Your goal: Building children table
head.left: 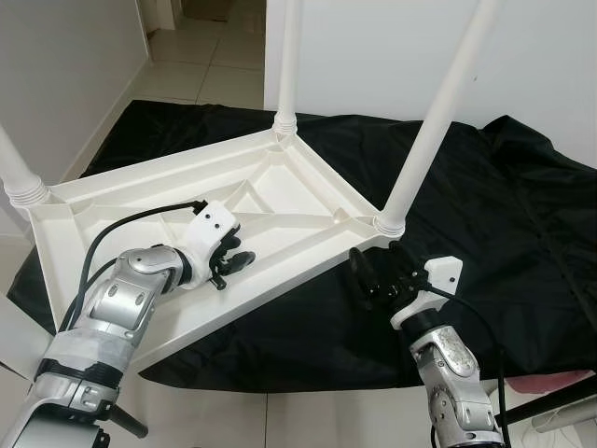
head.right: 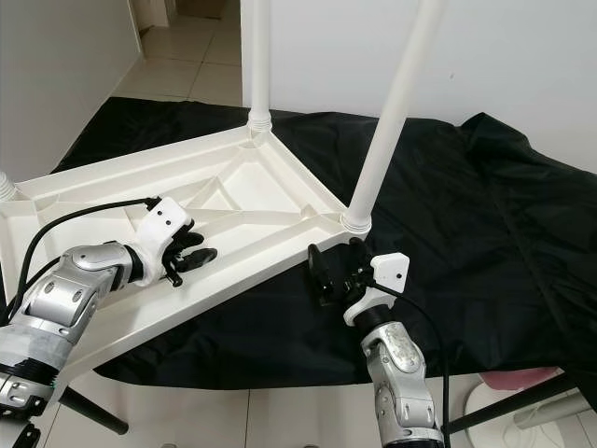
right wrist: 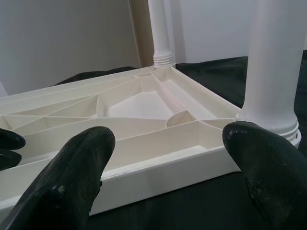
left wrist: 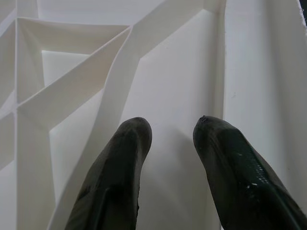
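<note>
A white plastic children's table top lies upside down on a black cloth, ribbed underside up. Three white legs stand screwed into its corners: the far leg, the near right leg and the left leg. My left gripper rests open inside the top, near its front rim, fingertips just over the ribs. My right gripper is open just outside the front rim, below the near right leg's socket, with nothing between its fingers.
The black cloth covers a raised work table under the table top. A white wall stands close behind it, with a tiled corridor at the far left. A pink and white object lies at the near right.
</note>
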Robot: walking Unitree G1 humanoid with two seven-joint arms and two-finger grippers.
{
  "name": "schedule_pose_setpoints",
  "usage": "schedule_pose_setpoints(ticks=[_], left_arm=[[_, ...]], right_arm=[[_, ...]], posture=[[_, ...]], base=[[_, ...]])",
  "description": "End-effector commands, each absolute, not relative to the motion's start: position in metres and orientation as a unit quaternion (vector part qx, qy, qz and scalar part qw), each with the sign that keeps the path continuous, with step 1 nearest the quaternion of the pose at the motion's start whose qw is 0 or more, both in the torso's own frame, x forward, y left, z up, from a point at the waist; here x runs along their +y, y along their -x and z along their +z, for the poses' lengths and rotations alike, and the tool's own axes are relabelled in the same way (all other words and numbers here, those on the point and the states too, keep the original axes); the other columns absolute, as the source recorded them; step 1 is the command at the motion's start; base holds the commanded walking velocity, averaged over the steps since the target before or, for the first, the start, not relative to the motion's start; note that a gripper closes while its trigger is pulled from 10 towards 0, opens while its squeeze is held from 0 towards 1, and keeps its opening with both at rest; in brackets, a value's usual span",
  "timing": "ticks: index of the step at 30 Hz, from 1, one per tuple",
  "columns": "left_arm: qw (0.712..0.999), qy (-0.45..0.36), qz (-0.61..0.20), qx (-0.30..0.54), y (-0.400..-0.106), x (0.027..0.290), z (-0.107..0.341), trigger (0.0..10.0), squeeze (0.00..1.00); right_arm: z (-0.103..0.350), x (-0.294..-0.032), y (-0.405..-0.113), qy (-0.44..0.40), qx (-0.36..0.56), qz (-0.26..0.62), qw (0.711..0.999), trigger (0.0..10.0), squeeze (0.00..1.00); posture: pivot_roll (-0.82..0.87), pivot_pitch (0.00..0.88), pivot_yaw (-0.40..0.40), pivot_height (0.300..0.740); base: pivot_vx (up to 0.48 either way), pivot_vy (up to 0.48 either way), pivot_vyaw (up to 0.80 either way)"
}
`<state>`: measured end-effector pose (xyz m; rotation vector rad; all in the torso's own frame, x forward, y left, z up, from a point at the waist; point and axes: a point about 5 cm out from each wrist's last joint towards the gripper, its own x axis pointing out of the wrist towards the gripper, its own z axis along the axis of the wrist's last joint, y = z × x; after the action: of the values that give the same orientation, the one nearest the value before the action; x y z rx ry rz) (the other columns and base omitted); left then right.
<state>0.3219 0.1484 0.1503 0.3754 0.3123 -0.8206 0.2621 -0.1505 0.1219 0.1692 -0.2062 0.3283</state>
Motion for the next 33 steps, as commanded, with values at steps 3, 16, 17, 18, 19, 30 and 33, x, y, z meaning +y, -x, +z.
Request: schedule_pose_setpoints(ticks=[3, 16, 17, 18, 19, 30, 33], left_arm=[[0.890, -0.125, -0.416, 0.138, -0.320, 0.144, 0.158, 10.0, 0.00], [0.873, -0.179, -0.423, 0.165, -0.314, 0.143, 0.140, 10.0, 0.00], [0.872, -0.185, -0.419, 0.169, -0.314, 0.143, 0.137, 10.0, 0.00], [0.873, -0.186, -0.417, 0.171, -0.314, 0.144, 0.136, 10.0, 0.00], [0.873, -0.187, -0.415, 0.175, -0.314, 0.144, 0.135, 10.0, 0.00], [0.878, -0.163, -0.416, 0.173, -0.316, 0.144, 0.137, 10.0, 0.00], [0.876, -0.148, -0.430, 0.160, -0.315, 0.141, 0.142, 10.0, 0.00]], right_arm=[[0.120, -0.151, -0.262, -0.079, -0.100, 0.162, 0.978, 10.0, 0.00], [0.119, -0.149, -0.264, -0.076, -0.100, 0.167, 0.978, 10.0, 0.00], [0.119, -0.149, -0.264, -0.076, -0.100, 0.167, 0.978, 10.0, 0.00], [0.120, -0.149, -0.264, -0.076, -0.100, 0.167, 0.978, 10.0, 0.00], [0.120, -0.149, -0.264, -0.075, -0.100, 0.167, 0.978, 10.0, 0.00], [0.120, -0.149, -0.265, -0.073, -0.100, 0.166, 0.978, 10.0, 0.00], [0.120, -0.149, -0.265, -0.072, -0.101, 0.166, 0.978, 10.0, 0.00]], posture=[[-0.01, 0.005, -0.057, 0.740], [-0.01, 0.004, -0.060, 0.740], [-0.01, 0.004, -0.060, 0.740], [-0.01, 0.004, -0.060, 0.740], [-0.01, 0.002, -0.059, 0.740], [-0.01, 0.003, -0.059, 0.740], [-0.01, 0.004, -0.059, 0.740]], base=[[0.000, 0.000, 0.00], [0.000, 0.000, 0.00], [0.000, 0.000, 0.00], [0.000, 0.000, 0.00], [0.000, 0.000, 0.00], [0.000, 0.000, 0.00], [0.000, 0.000, 0.00]])
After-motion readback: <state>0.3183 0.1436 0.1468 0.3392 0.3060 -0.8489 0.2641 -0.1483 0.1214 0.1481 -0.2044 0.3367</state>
